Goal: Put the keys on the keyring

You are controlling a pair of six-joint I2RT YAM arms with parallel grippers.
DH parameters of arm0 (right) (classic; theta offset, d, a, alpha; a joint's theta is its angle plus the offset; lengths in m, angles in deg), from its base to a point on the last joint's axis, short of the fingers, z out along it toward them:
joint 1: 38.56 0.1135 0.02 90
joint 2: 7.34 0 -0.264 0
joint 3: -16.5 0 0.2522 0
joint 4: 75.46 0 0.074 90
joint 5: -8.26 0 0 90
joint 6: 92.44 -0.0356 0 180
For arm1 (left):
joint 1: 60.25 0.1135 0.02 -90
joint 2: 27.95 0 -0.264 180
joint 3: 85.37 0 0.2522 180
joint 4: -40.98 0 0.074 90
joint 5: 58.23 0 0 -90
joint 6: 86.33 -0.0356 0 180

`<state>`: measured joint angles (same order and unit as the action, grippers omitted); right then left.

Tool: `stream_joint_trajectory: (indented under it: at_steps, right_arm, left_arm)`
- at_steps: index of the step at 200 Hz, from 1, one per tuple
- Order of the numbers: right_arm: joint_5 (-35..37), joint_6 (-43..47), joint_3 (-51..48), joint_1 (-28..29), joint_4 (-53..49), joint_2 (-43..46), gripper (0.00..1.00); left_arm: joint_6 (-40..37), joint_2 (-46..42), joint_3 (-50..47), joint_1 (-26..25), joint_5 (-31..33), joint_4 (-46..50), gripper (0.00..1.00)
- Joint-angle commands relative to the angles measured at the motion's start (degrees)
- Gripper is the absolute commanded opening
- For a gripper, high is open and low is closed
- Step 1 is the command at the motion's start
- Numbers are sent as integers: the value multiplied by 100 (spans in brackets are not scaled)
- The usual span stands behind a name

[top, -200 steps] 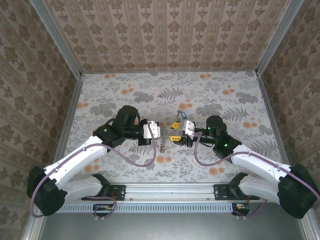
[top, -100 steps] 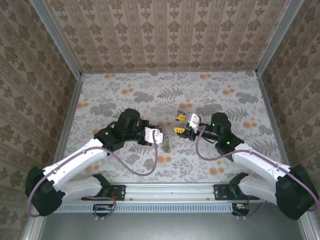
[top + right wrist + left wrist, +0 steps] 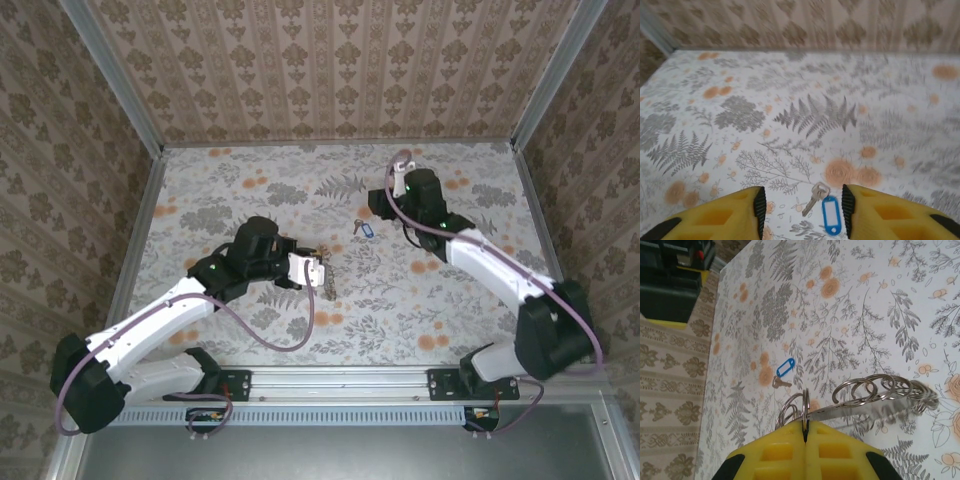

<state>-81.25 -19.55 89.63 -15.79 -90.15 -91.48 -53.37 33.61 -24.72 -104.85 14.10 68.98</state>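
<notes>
The keys, a small metal key with a bright blue tag, lie flat on the flowered table. In the right wrist view the keys sit between my right gripper's open yellow fingers and a little beyond them, untouched. That right gripper hangs just right of them, toward the far side. My left gripper is shut on one ring of the keyring, a silver strip carrying several steel rings. The keyring juts from the left gripper near the table's middle. The keys lie beyond it.
Patterned walls with metal corner posts enclose the table on the left, back and right. Open flowered tabletop lies on the far left and along the near right. The right arm's gripper shows dark in the left wrist view's upper left corner.
My right arm has swung from the table's middle to the far side, its gripper now beside the keys. The left gripper has stayed almost in place with the keyring. The keys have not moved.
</notes>
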Motion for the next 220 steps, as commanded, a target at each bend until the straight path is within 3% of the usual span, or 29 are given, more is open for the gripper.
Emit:
stream_joint_trajectory:
  at_steps: [1, 33, 56, 112, 131, 190, 220]
  right_arm:
    - [157, -1358, 423, 18, -1431, -779, 42]
    - [-106, -2089, 1151, 42, -1752, -1917, 42]
    - [-35, -1901, 1868, 58, -2101, -2602, 40]
    - [-181, 976, 3097, 139, -3061, -3552, 41]
    - [-126, 1501, 3469, 149, -3507, -3872, 40]
    - [480, 2085, 3994, 237, -3993, -4329, 39]
    - [570, 2228, 3968, 237, -3974, -4283, 30]
  left_arm:
    - [208, -222, 22, 301, -339, 298, 0]
    - [375, -254, 131, 588, -501, 813, 0]
    - [533, -293, 121, 748, -744, 914, 0]
    - [781, -446, 14, 1037, -1071, 928, 0]
    - [845, -541, -91, 1082, -1132, 840, 0]
    - [973, -697, -172, 1181, -1203, 811, 0]
    - [1001, -767, -195, 1190, -1217, 853, 0]
